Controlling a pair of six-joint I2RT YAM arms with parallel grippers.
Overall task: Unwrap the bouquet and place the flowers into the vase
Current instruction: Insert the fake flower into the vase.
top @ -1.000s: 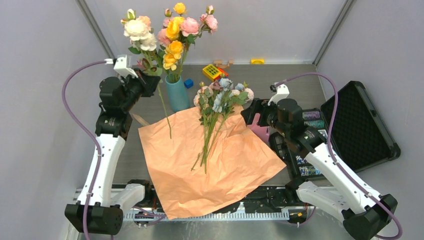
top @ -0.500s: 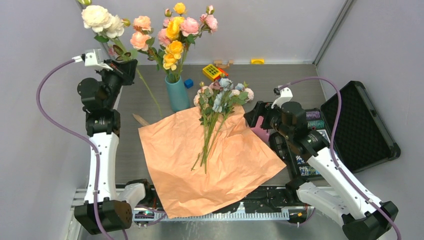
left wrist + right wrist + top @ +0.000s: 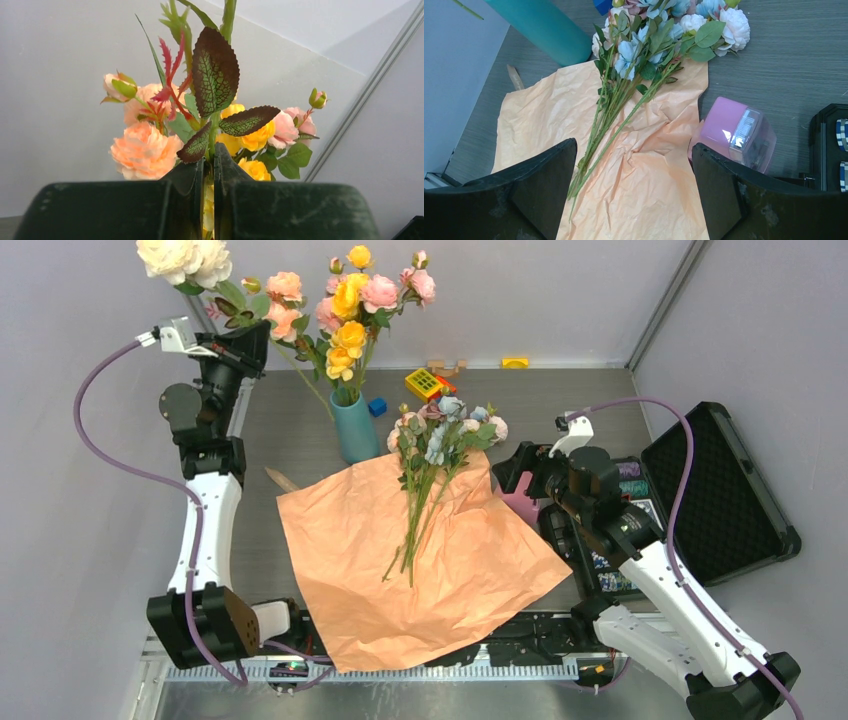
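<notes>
Left gripper (image 3: 210,160): we are pinching a long rose stem (image 3: 185,258) tight, high to the left of the smooth vase (image 3: 352,432). Lowering its thin end straight into the narrow teal mouth looks wisest. Centre: the flowers (image 3: 437,440) are lying loose on crinkled kraft paper (image 3: 350,570). Right gripper (image 3: 634,147): we are hovering spread wide, holding nothing.

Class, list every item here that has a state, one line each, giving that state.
paper, unwrapped, spread flat
flowers, lying loose on the paper
vase, upright, holding roses
left end effector, shut on leafy rose stem, raised
right end effector, open, empty
black case, open
</notes>
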